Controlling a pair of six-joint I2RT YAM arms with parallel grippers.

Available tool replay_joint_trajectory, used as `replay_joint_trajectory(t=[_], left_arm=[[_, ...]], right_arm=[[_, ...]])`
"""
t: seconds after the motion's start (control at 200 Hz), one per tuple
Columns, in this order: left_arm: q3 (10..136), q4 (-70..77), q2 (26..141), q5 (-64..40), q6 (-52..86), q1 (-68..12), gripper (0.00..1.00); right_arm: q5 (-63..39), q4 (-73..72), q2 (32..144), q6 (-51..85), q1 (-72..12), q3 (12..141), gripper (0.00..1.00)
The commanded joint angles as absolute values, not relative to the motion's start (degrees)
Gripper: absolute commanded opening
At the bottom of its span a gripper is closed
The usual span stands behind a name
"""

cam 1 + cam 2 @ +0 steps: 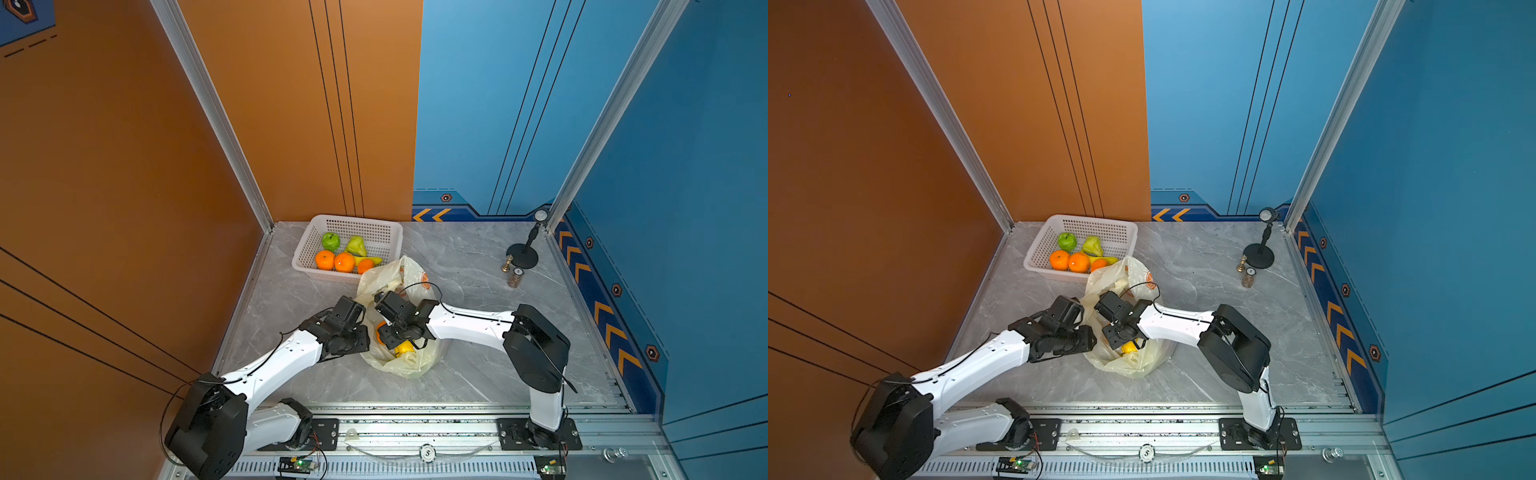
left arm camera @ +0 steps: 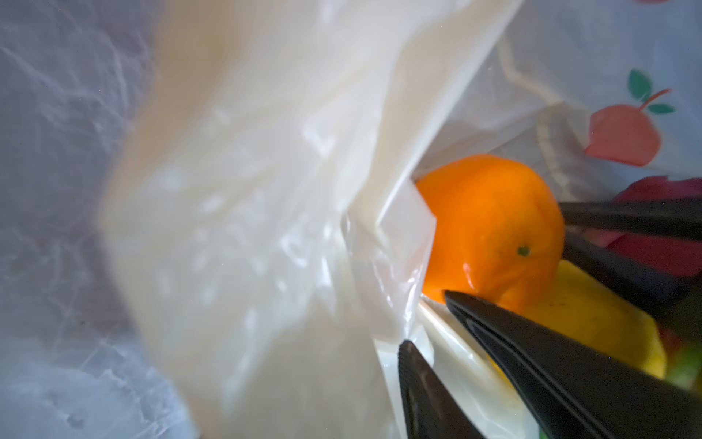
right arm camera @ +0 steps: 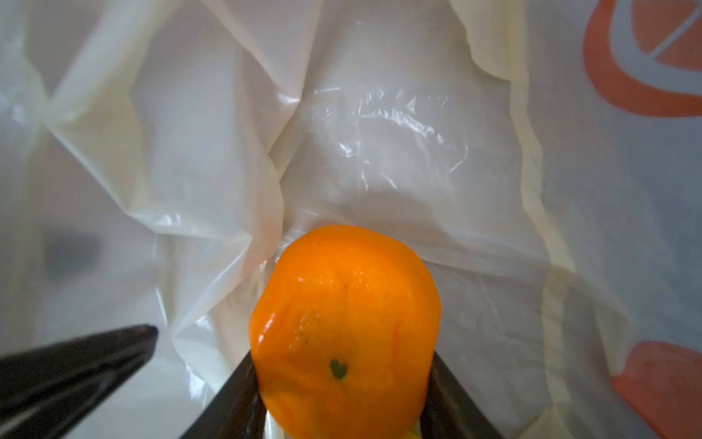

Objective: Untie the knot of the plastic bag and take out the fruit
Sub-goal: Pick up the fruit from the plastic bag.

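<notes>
Plastic bag (image 1: 399,365): thin, pale yellow, orange-fruit prints, crumpled on the worktop (image 1: 478,357), mouth gaping open. Inside: one orange (image 3: 343,304) pinched between the right hand (image 3: 342,359) fingers, a yellow citrus (image 1: 404,348) touching it, a pink-red fruit (image 2: 657,251) partly hidden. Green apple (image 1: 330,241), pear (image 1: 357,246) and three oranges (image 1: 344,262) lie in the basket (image 1: 353,220).

Four oranges (image 1: 324,260) (image 1: 344,262) (image 1: 365,266) (image 3: 342,327), one apple (image 1: 330,241) — one pear (image 1: 357,246)
</notes>
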State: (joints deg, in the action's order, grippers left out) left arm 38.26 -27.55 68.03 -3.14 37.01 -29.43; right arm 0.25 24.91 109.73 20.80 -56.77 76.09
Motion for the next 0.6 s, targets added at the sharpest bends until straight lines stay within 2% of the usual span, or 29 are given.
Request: replay_joint_trajectory(t=[0.0, 0.145, 0.245, 0.596], left_arm=[[40.56, -25.94, 66.45, -3.63, 33.52, -27.59, 0.51], [42.67, -23.74, 68.75, -6.05, 31.45, -24.39, 0.52], [44.54, -23.73, 71.14, -7.38, 31.03, -22.78, 0.48], [45.97, -22.59, 74.36, -8.65, 30.95, -22.73, 0.46]], right_arm=[[-0.22, 24.35, 105.8, 20.57, -56.27, 74.77, 0.52], [-0.9, 24.11, 103.62, 20.81, -56.07, 73.6, 0.52], [-1.87, 23.61, 101.31, 20.92, -55.82, 72.57, 0.52], [-7.07, 18.37, 93.59, 23.5, -55.11, 69.08, 0.52]])
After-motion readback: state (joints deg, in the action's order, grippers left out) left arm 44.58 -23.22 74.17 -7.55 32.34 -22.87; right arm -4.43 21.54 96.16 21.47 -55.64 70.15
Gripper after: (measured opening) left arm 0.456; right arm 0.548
